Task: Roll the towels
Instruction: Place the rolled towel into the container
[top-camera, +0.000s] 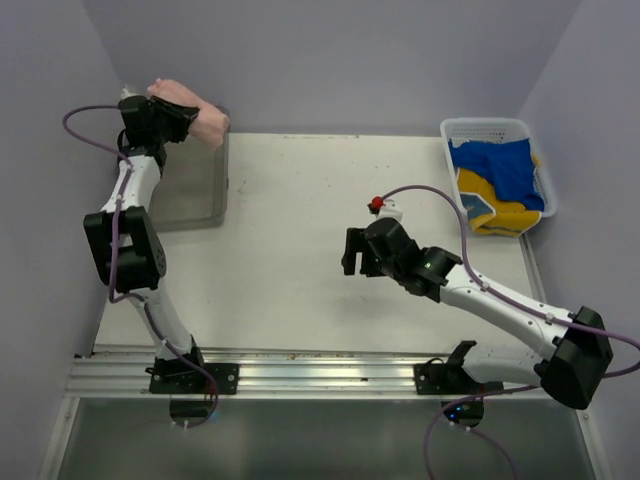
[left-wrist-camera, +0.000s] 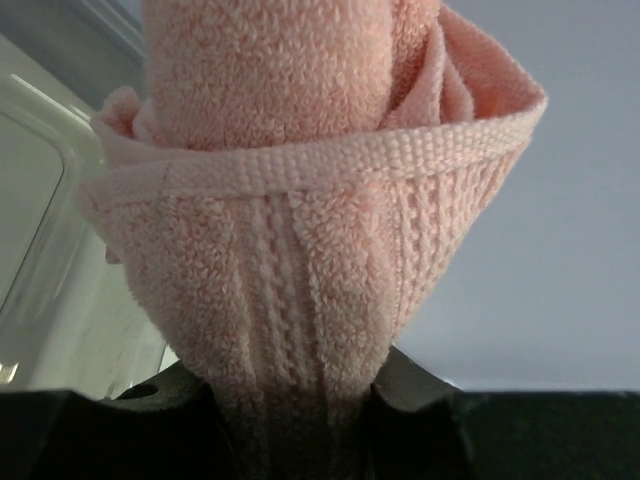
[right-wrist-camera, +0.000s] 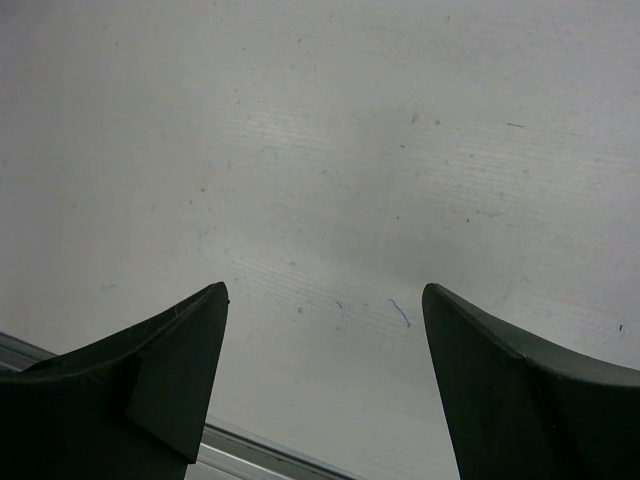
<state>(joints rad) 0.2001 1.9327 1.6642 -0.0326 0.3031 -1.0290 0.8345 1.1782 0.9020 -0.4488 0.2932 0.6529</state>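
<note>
A salmon pink terry cloth towel (left-wrist-camera: 300, 200) is shown with a flat woven band across it and raised lengthwise ribs below. A royal blue terry towel (top-camera: 505, 168) and a yellow terry towel (top-camera: 497, 213) marked with red are seen in a white plastic mesh basket (top-camera: 487, 126). A grey translucent plastic tray (top-camera: 190, 205) and a white table (top-camera: 300, 290), faintly flecked, are shown. Purple cables (top-camera: 430, 189) are seen along black-and-white arms (top-camera: 500, 300).

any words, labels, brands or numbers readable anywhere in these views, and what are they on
No text can be read in any of the three views.
yellow towel in the white basket: red and white marks, too small to tell whether they are letters.
pink towel, blue towel, table: no print shows.
</note>
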